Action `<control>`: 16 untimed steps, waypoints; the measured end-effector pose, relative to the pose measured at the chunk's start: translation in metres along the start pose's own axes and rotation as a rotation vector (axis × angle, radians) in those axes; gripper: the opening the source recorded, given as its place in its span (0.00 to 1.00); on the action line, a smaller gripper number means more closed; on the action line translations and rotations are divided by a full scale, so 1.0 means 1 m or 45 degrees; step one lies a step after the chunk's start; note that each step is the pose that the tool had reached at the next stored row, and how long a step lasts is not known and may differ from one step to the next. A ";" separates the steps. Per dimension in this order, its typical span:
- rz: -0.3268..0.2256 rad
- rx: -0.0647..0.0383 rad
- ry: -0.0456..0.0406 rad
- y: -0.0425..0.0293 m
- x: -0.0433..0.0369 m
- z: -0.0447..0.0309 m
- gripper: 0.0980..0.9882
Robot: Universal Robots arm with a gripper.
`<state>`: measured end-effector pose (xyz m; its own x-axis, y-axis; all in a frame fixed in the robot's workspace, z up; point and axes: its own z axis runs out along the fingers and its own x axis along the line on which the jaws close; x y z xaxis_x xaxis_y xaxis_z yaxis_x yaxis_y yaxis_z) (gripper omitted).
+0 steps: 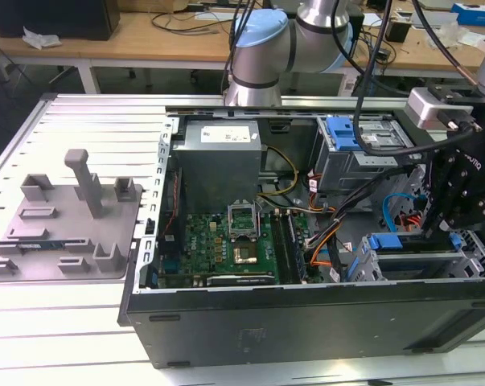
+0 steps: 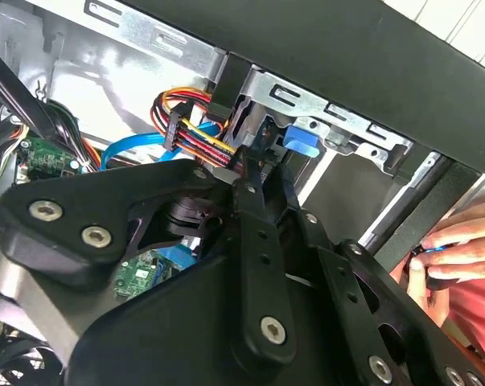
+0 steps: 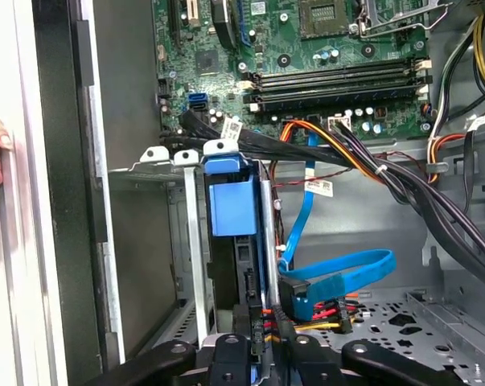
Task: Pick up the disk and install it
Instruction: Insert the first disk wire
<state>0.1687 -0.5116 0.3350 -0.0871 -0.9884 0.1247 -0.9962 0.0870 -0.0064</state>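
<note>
The arm has the gripper [image 1: 459, 201] lowered into the open computer case [image 1: 306, 322], at the drive cage [image 3: 158, 165] near the case's front wall. In the first wrist view the fingers [image 3: 240, 354] stand close together on the end of the disk [image 3: 230, 209], which sits edge-on directly ahead of them, its blue plastic rail and tab facing the camera and its body already down between the cage's metal walls. Whether the grip is firm or only touching cannot be told. Just beside the fingers lie a blue data cable [image 3: 339, 273] and a red-and-yellow power plug [image 3: 326, 310], apparently not joined to the disk. Judging by this, pick-up is done and insertion is well along; final seating is unconfirmed. A person's hand [image 2: 455, 249] rests outside the case wall. The grey fixture [image 1: 65, 217] on the worktop [image 1: 57, 330] stands well apart.
</note>
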 end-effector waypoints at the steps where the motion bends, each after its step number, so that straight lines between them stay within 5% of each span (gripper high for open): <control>1: 0.000 0.000 0.000 0.0000 0.0001 -0.0004 0.16; 4: 0.000 0.000 0.001 0.0000 0.0003 -0.0024 0.16; 12: 0.000 0.000 0.000 -0.0002 0.0050 -0.0404 0.16; 16: 0.000 0.000 0.000 -0.0002 0.0052 -0.0418 0.16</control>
<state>0.1687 -0.5115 0.3771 -0.0872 -0.9883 0.1251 -0.9962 0.0870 -0.0065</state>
